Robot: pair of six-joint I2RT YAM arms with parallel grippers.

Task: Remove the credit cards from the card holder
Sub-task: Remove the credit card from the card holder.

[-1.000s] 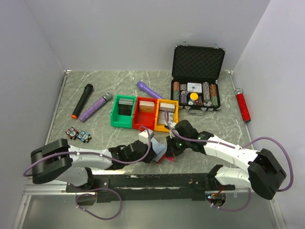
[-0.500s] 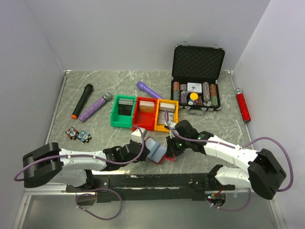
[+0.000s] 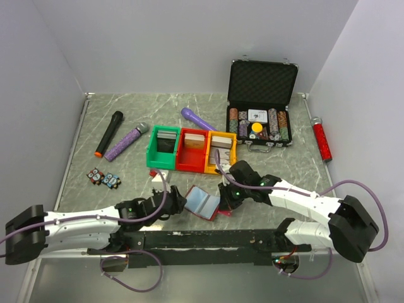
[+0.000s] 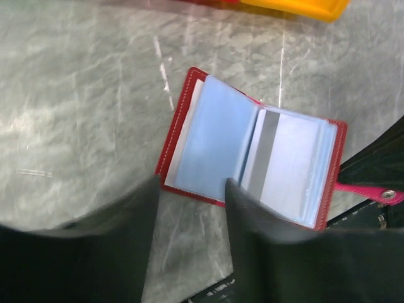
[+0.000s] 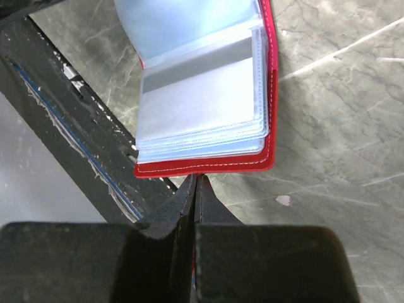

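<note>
Left fingers (image 4: 265, 252) retreated, card holder (image 4: 252, 158) pinched between right fingers (image 5: 173, 208)

The holder (image 4: 252, 148) has a smooth red cover that looks like leather, with pale stitching along its edge; whether it is real leather cannot be told. Its sleeves (image 5: 202, 95) are thin clear plastic, glossy and faintly blue, lying in smooth stacked leaves. The tab (image 4: 366, 189) carries a small shiny metal snap (image 4: 387, 194). The desk (image 3: 126, 170) is a smooth grey-green marble-pattern surface with a faint sheen. The left claw (image 4: 189, 189) and the right claw (image 5: 196, 186) are both matt black plastic. The 3 bins (image 3: 189, 165) are glossy hard plastic. The case (image 3: 262, 79) is lined with black dimpled foam and edged in bright metal.
</note>
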